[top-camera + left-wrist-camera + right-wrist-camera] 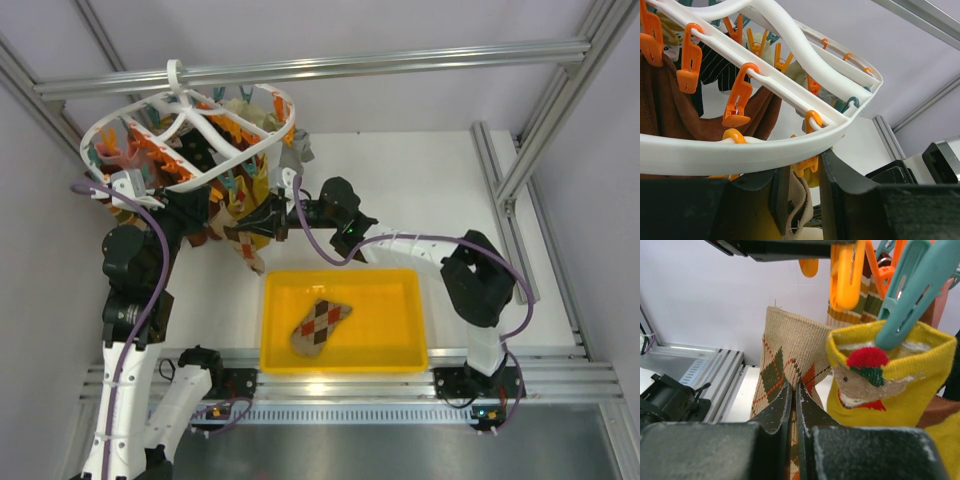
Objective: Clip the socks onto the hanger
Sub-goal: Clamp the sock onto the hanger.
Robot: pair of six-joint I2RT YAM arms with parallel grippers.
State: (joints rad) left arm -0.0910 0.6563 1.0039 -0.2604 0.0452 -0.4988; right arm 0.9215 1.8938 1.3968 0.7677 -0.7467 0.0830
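The white round hanger (97,135) hangs at the back left with several socks clipped under it; its rim (740,155) crosses the left wrist view. My right gripper (796,385) is shut on a tan argyle sock (785,350) and holds its cuff up beneath the hanger (248,248). My left gripper (805,165) sits under the rim, its fingers closed against both sides of an orange clip (809,164). The sock's cuff (799,200) lies just below that clip. A yellow sock (890,390) hangs from a teal clip (905,295) beside it.
A yellow tray (340,275) at the front centre holds another argyle sock (320,325). An aluminium bar (300,70) carries the hanger's hook. Brown socks (660,100) and other orange clips (737,97) hang close around my left gripper. Frame rails run along the right.
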